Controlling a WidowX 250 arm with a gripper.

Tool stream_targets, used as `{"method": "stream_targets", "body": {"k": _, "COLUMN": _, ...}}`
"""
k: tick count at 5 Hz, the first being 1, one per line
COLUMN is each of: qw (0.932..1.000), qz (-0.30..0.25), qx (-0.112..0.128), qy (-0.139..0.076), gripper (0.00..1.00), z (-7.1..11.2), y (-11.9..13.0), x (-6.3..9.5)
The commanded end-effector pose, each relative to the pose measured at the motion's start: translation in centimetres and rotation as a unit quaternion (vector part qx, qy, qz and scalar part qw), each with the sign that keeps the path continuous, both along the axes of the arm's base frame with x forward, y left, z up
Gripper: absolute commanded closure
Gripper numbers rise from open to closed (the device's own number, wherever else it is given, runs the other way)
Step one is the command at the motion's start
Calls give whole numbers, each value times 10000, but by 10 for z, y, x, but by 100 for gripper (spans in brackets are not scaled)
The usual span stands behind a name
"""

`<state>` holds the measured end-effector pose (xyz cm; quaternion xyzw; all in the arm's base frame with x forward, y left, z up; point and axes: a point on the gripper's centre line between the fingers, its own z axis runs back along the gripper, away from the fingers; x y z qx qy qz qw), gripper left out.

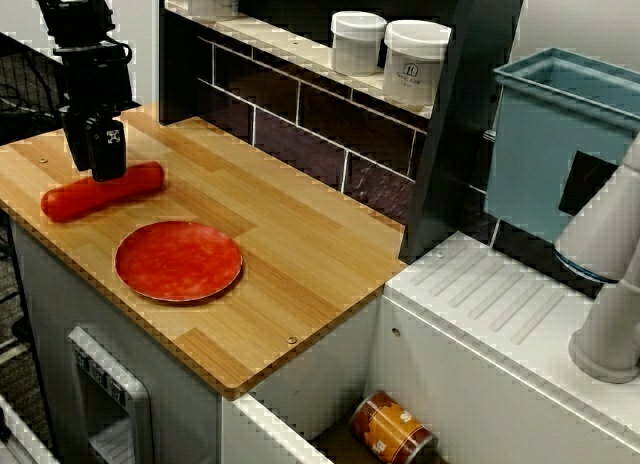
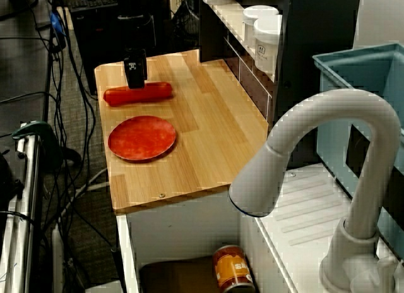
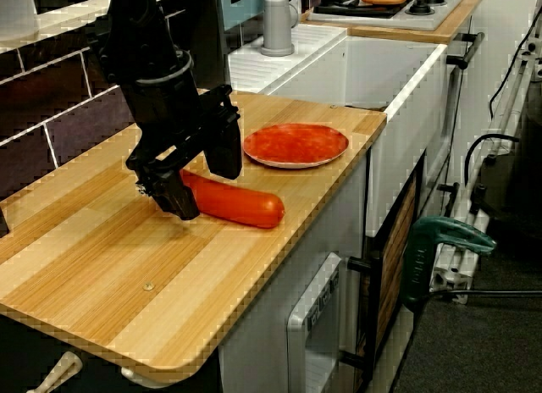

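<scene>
Presently the red sausage [image 1: 72, 199] lies flat on its side on the left part of the wooden worktop [image 1: 300, 254]. It is set at a slant to the front edge and sits just apart from the red plate [image 1: 178, 261], which is nearer that edge. The sausage is a long, smooth cylinder with rounded ends, evenly orange-red with a slight sheen and no marking visible. Lying on its length is, in my judgement, the only stable rest for such a body, though a sideways nudge could roll it. The black claw [image 3: 201, 188] stands upright over it, about over the middle of its length, with its fingers [image 3: 224, 147] one on each side across the narrow width. That crosswise stance appears chosen because the width is the only span the jaws could take. In the low side view the fingertips point down toward the sausage. The pads do not press it, but whether they flank it yet cannot be told from any view, and the sausage is not lifted. Further out, two white jars [image 1: 357, 42] stand on the shelf [image 1: 300, 52] above the back wall. A white tap [image 2: 328, 135] curves over the sink side to the right, a blue bin [image 1: 540, 154] stands behind it, and a can [image 1: 392, 429] lies on its side in the basin below.
</scene>
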<state>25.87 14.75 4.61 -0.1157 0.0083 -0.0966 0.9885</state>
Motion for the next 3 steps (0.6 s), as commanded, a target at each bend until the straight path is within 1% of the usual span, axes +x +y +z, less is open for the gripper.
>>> {"method": "stream_targets", "body": {"k": 1, "qw": 10000, "qz": 0, "qx": 0, "qy": 0, "gripper": 0, "z": 0, "y": 0, "x": 0}}
{"method": "stream_targets", "body": {"k": 2, "qw": 9999, "qz": -81, "qx": -15, "qy": 80, "gripper": 0, "z": -12, "y": -10, "x": -10}}
{"method": "stream_targets", "body": {"k": 3, "qw": 9998, "qz": -124, "qx": 80, "qy": 105, "gripper": 0, "z": -7, "y": -13, "x": -13}}
